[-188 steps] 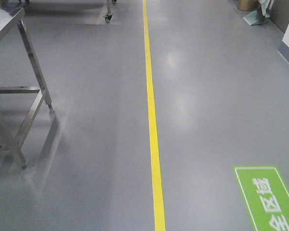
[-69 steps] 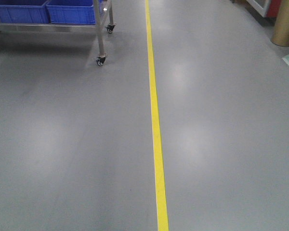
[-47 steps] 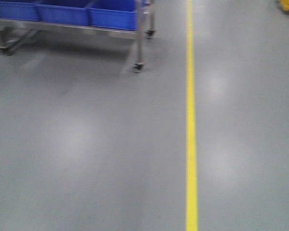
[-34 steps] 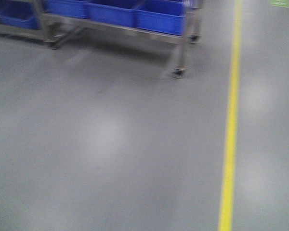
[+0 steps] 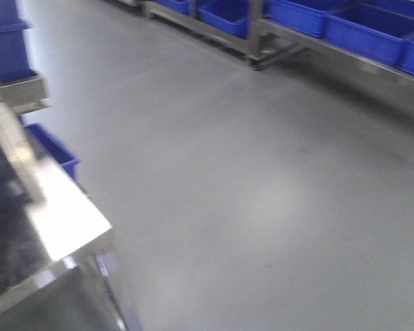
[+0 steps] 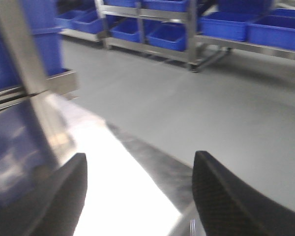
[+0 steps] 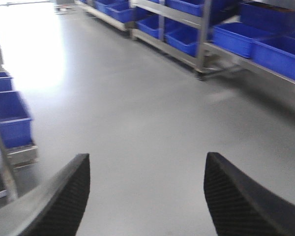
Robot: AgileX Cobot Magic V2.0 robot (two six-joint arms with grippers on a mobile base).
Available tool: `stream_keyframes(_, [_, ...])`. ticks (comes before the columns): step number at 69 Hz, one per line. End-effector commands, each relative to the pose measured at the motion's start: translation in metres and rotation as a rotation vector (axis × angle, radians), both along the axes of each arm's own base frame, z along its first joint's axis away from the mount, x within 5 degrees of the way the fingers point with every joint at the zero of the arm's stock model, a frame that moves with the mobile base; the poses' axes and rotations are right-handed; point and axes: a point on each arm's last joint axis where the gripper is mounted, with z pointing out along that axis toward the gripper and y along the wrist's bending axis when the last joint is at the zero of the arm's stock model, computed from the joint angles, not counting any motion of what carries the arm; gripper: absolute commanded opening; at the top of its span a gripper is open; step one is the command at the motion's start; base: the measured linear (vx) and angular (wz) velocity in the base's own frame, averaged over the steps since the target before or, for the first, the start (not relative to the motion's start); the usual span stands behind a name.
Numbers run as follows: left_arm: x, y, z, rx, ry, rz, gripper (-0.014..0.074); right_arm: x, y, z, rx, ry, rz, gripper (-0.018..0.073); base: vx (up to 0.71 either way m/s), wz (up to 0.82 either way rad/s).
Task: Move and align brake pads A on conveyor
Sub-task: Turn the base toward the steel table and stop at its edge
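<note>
Left gripper (image 6: pixel 140 169) wide over steel tabletop (image 6: pixel 113 201), right gripper (image 7: pixel 145 164) wide over floor (image 7: pixel 137 98); conveyor (image 5: pixel 3 234) blurred beside tabletop

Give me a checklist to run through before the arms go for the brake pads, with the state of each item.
1. Brake pads in sight: not ok; none shows in any view.
2. Conveyor found: cannot tell; the dark surface beside the steel edge at the front view's left is blurred.
3. Left hand open and empty: ok.
4. Right hand open and empty: ok; only floor beneath it.
5. Pictures sharp enough to aim: not ok; the front and left wrist views are smeared.
</note>
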Motion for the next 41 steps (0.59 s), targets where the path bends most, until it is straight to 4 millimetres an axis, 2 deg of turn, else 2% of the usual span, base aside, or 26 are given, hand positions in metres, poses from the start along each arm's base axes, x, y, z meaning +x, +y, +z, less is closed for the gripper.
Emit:
stream_keyframes(1, [0.0021,-0.0001,0.0135,-0.014,-0.082,0.0,0.0433,0.0015,-0.0009,0.0136,0.007,-0.082,-0.012,0.0484,0.19,0.92])
stream_keyframes(41, [0.0021,-0.0001,0.0135,-0.014,-0.082,0.0,0.0433,0.0014,-0.0008,0.0136,0.008,-0.082,-0.012,0.0484,0.13,0.8])
